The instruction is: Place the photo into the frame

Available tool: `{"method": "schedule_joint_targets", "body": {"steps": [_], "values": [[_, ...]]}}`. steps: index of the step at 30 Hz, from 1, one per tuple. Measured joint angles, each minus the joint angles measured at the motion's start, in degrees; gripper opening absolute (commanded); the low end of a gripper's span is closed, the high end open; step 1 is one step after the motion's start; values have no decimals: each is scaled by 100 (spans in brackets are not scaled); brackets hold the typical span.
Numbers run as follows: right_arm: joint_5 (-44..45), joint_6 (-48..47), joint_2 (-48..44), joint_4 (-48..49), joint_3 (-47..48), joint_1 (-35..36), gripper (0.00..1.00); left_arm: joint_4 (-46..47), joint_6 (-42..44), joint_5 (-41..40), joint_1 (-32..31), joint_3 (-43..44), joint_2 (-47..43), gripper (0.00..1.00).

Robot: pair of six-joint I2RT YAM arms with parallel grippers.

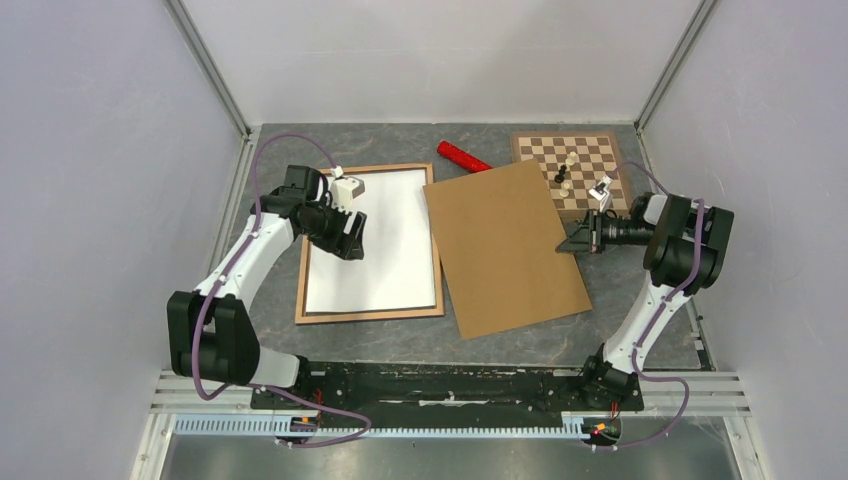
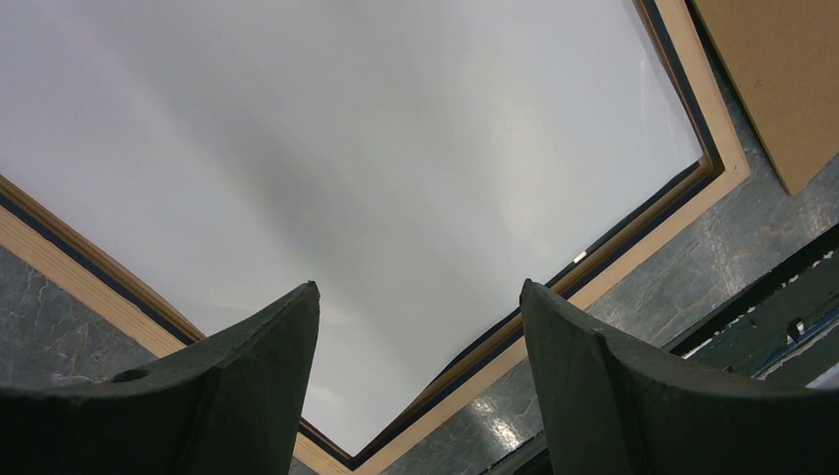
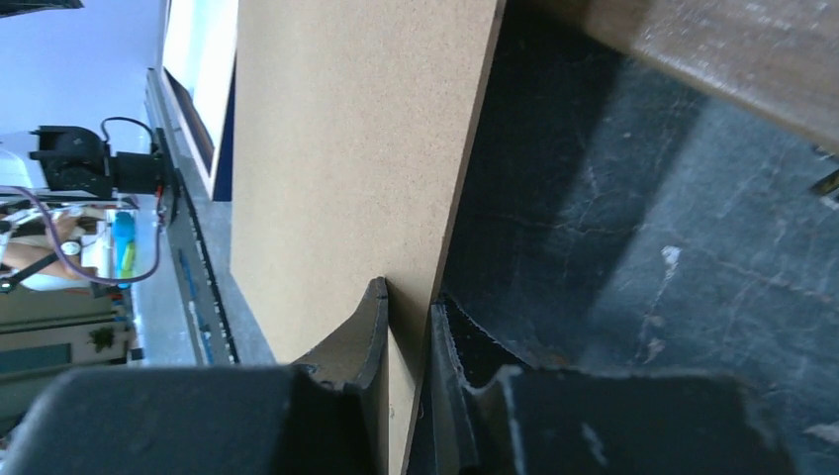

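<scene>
Two white walls point(image 1: 90, 150) flank the grey tabletop point(image 1: 400, 335); left hand point(image 2: 416, 292) gapes over photo point(image 2: 376, 148), right hand point(image 3: 408, 294) pinches brown board point(image 1: 505, 250).

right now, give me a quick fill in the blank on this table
The photo lies in the frame with its ____ side up.
The right hand pinches the ____ of the brown panel.
The left hand hangs over the photo, jaws ____.
Missing: white; edge; open
</scene>
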Motion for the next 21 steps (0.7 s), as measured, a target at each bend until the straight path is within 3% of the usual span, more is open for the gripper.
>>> {"method": "schedule_joint_targets", "body": {"steps": [12,21], "values": [[-138,-236,-168,-1027,531,2,0,22,-4,9,0,87,15,80],[-138,-323,-802,-1526,981,2,0,44,-192,63,0,348,153,80]]}}
